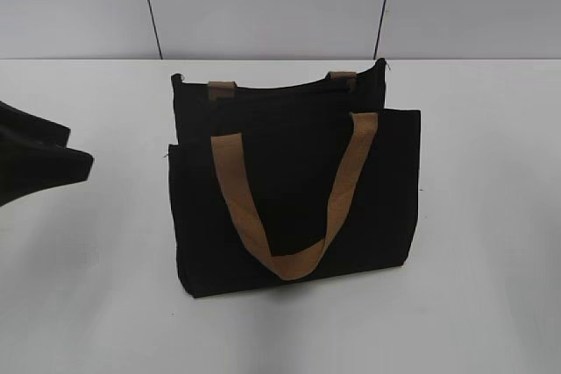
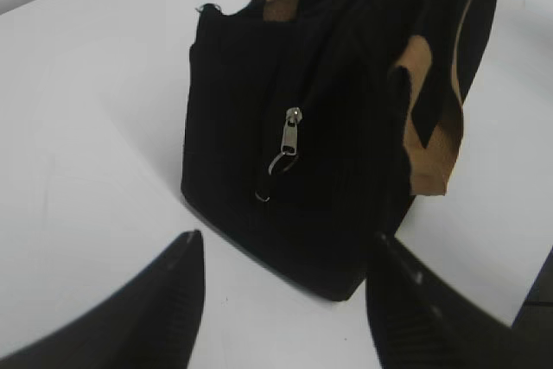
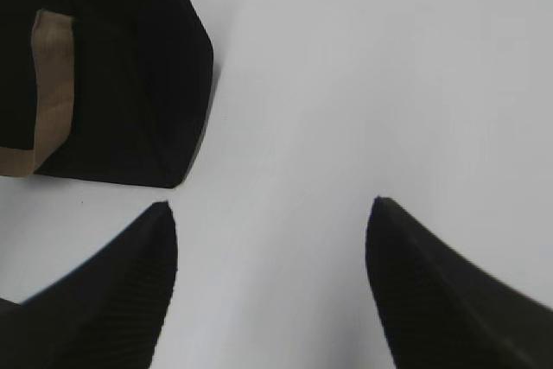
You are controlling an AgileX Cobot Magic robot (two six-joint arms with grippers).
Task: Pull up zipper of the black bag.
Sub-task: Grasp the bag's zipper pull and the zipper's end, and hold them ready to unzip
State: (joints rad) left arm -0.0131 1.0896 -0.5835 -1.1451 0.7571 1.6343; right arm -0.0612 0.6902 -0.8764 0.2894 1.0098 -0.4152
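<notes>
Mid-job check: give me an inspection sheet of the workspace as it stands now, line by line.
Surface: plain white table, bare around the bag.
Job's things: black fabric tote bag with tan webbing strap handles stands upright; silvery metal zipper pull hangs at its end, untouched.
Clutter: nothing seen.
Grippers: left gripper open, facing the zipper end, apart from the bag; right gripper open over bare table beside the bag.
Cables: nothing seen.
Surroundings: pale panelled wall behind.

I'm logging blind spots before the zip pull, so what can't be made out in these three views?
- Zipper track: exterior view, black on the black bag; only the pull shows, in the left wrist view.
- Whether the bag is zipped: no view settles it.
- Right claw: outside the exterior view.
- Bag's top: cropped in both wrist views.
</notes>
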